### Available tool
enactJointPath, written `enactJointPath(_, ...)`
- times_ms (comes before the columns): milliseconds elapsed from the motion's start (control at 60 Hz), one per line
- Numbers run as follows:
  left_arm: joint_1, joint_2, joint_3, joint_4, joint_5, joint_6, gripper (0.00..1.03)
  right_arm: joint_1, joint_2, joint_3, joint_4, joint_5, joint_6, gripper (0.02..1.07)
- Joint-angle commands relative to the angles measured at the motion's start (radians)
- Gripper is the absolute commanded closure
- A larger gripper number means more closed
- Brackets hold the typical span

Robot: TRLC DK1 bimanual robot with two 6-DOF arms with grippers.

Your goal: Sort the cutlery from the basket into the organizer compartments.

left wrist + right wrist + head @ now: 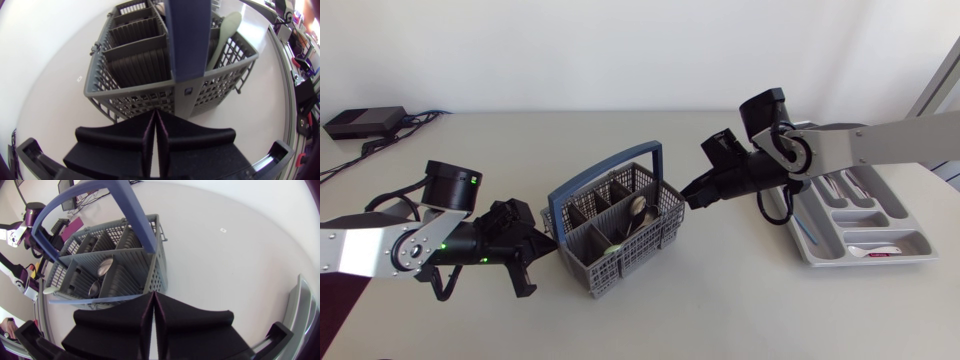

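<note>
Grey slatted basket (620, 262) with a blue handle (600, 170) stands mid-table between two closed grippers.

The left gripper (550, 244) has its fingers pressed together with nothing between them, and its tips sit just beside the basket's near end wall (145, 97). The right gripper (154, 296) is likewise closed on nothing, its tips just beside the opposite end of the basket. Metal spoons (104, 267) stand in one compartment, and a pale utensil (225, 30) leans in another, next to the handle. The grey organizer (905, 238) lies well apart on the table (740, 290), under the right arm, with a white spoon (865, 250) in its front compartment and more cutlery (840, 186) in the long ones.
</note>
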Motion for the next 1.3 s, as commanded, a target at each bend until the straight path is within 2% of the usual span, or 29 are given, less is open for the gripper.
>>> enactJointPath(0,0.018,0.047,0.056,0.036,0.011,0.017,1.0,0.024,-0.063,-0.068,-0.014,-0.029,-0.015,1.01)
enactJointPath(267,0.014,0.157,0.169,0.04,0.028,0.002,1.0,0.021,-0.172,-0.186,-0.014,-0.021,-0.012,1.01)
enactJointPath(433,-0.02,0.235,0.275,0.042,0.029,-0.026,1.0,0.015,-0.176,-0.189,-0.014,-0.013,-0.009,1.01)
enactJointPath(733,-0.035,0.352,0.406,0.039,0.028,-0.041,1.0,0.023,-0.158,-0.16,0.007,0.036,0.014,1.01)
enactJointPath(1283,0.007,0.355,0.406,0.036,0.028,-0.032,1.0,0.09,-0.13,-0.124,0.029,0.109,0.061,1.01)
